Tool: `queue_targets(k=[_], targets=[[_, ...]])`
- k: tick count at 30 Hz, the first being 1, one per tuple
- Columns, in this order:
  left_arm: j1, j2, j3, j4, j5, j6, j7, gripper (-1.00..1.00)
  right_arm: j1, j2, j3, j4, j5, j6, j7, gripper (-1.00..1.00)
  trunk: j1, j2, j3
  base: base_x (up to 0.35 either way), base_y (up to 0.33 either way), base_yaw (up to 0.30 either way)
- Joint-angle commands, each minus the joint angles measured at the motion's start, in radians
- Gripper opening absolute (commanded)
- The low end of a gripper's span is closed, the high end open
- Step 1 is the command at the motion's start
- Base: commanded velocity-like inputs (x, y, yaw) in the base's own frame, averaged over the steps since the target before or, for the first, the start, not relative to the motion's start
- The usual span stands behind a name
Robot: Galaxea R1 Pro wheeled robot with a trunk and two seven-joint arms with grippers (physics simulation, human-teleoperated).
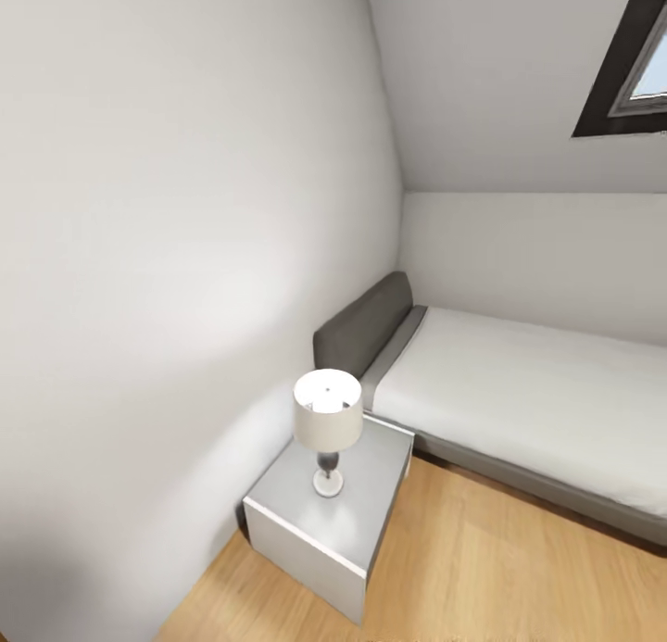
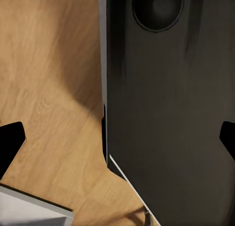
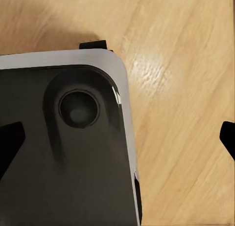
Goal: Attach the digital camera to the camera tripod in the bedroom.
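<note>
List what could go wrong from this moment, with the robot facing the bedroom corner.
1. The white-shaded table lamp stands on the small grey bedside cabinet straight ahead; driving or swinging closer could topple it.
2. The view faces the grey-framed white bed and wall, with no camera or tripod in sight, so time may be lost searching here.

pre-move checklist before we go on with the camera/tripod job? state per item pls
1. In the bedroom: ok. Head view shows the bed, a skylight and wood floor.
2. Digital camera located: not ok, not spotted yet.
3. Camera tripod located: not ok. The legged thing on the nightstand is a table lamp.
4. Left gripper free: ok, fingertips apart, nothing between them.
5. Right gripper free: ok, open and empty over the robot's base.
6. Path ahead: not ok, wall and nightstand close in front; probably turn first.
</note>
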Motion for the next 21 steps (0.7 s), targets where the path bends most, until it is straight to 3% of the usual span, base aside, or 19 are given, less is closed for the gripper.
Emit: queue_targets(k=[1,21], targets=[[0.001,0.000,0.000,-0.002,0.000,-0.001,0.000,1.00,0.000,0.000,-0.006,-0.001,0.000,-0.002,0.001,1.00,0.000,0.000,-0.001,0.000,0.000,-0.300],[0.001,-0.002,0.000,-0.002,0.000,-0.001,0.000,1.00,0.000,0.001,-0.006,-0.001,0.000,-0.003,0.001,1.00,0.000,0.000,-0.001,0.000,0.000,-0.300]])
